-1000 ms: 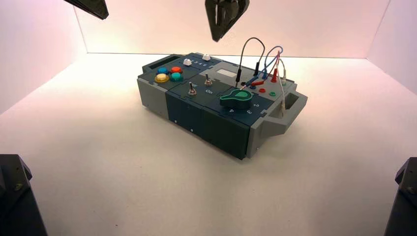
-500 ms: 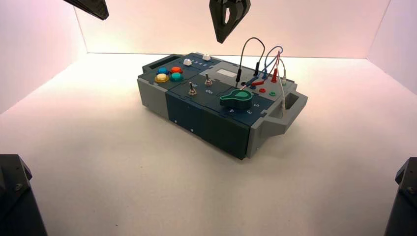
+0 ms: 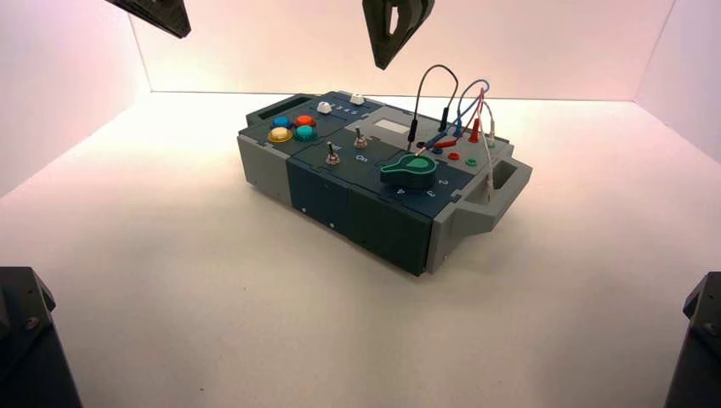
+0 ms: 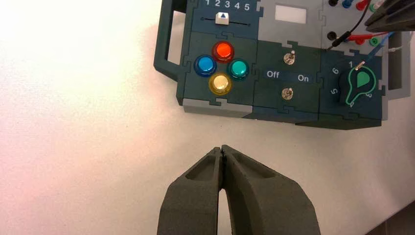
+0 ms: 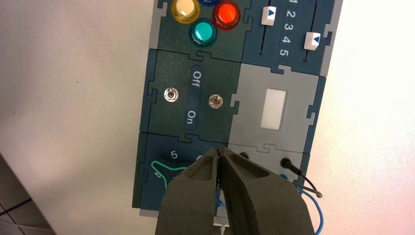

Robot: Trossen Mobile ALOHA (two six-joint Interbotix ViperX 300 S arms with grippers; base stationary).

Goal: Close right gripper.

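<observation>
Right gripper hangs in the air well above the box, over its far edge between the four coloured buttons and the wires, touching nothing. Its wrist view shows the two tapered fingers drawn together at the tips, with only a thin seam between them and nothing held (so the closing looks done or all but done). Judged from their look, the fingers are stiff, light, openwork plastic; since no object sits between them, nothing needs to be grasped, and the tips simply meet each other. Below those tips lies the green knob, beside the two toggle switches. Left gripper waits high off the box's button end, its fingertips also pressed together and empty.
</observation>
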